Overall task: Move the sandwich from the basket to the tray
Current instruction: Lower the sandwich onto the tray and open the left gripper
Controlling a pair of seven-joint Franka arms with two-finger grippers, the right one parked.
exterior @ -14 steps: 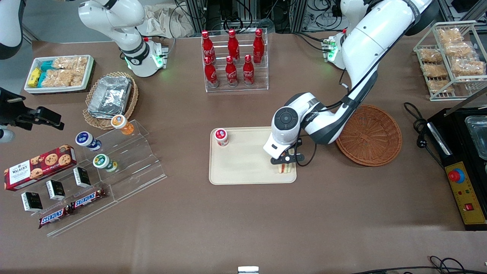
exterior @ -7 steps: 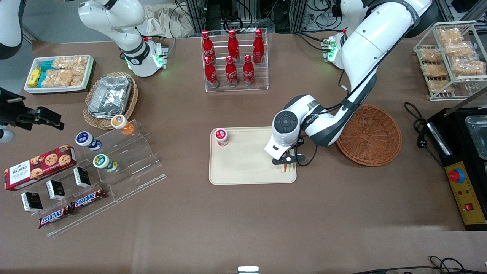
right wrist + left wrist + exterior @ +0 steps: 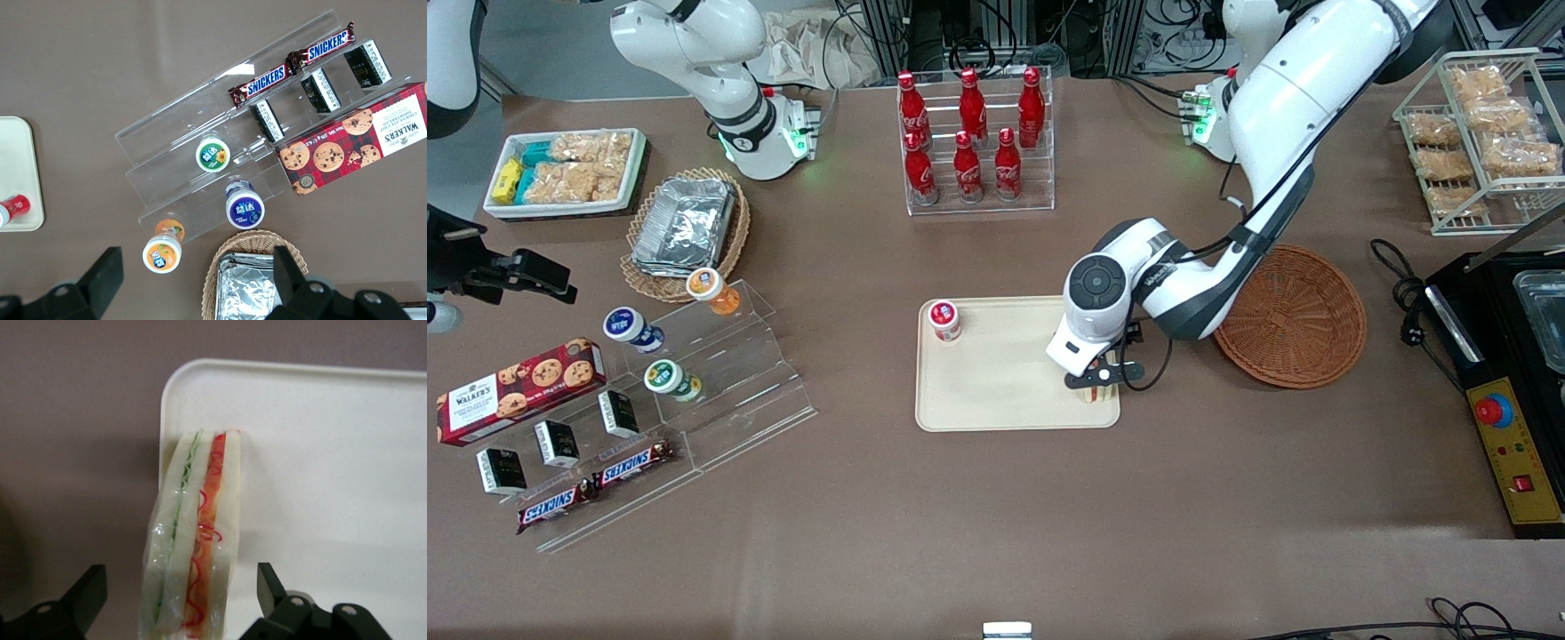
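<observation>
With its fingers spread clear of the sandwich (image 3: 195, 540) and holding nothing, the gripper (image 3: 1100, 377) has lifted slightly vs. a sec ago, lower center-right of front view. Sandwich rests at the tray (image 3: 996, 391) corner; basket (image 3: 1289, 316), farther up-frame, sits empty. Placement looks done.

From high in front we look down over the whole surface (image 3: 978, 516). Our left wrist camera looks straight down, close over the tray (image 3: 347, 453) corner and sandwich (image 3: 193, 540), both shared with the front view, its pincer (image 3: 180, 600) spread.
</observation>
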